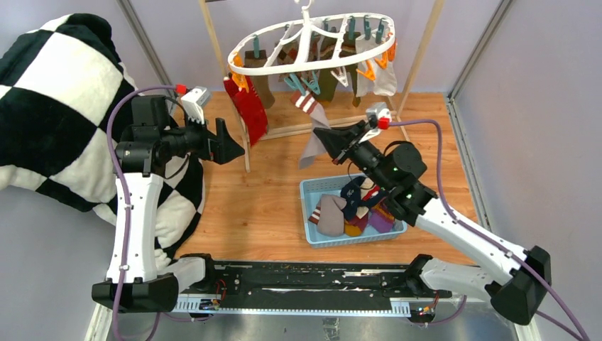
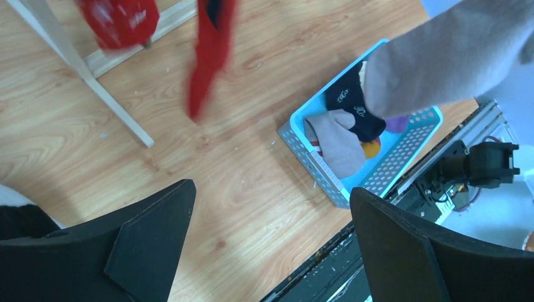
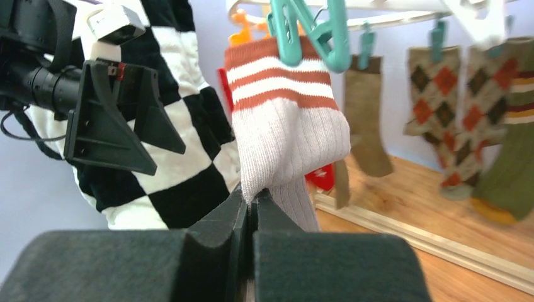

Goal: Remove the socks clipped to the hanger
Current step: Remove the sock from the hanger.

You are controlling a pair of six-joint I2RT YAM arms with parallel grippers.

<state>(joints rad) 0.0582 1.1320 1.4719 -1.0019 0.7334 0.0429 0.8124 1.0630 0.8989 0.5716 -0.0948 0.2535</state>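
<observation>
The white oval hanger (image 1: 284, 53) hangs at the back with several socks clipped under it. My right gripper (image 1: 317, 133) is shut on a white sock with orange stripes (image 3: 286, 119), which still hangs from a teal clip (image 3: 312, 31); in the top view the same sock (image 1: 312, 131) stretches down toward the gripper. A red sock (image 1: 248, 106) hangs at the hanger's left end and also shows in the left wrist view (image 2: 211, 50). My left gripper (image 1: 231, 145) is open and empty, beside the red sock. Argyle socks (image 3: 444, 107) and an olive sock (image 3: 513, 132) hang further back.
A blue basket (image 1: 309, 192) on the wooden table holds several removed socks; it also shows in the left wrist view (image 2: 302, 148). The light wooden rack (image 1: 216, 50) carries the hanger. The black-and-white checked blanket (image 1: 57, 106) lies at the left.
</observation>
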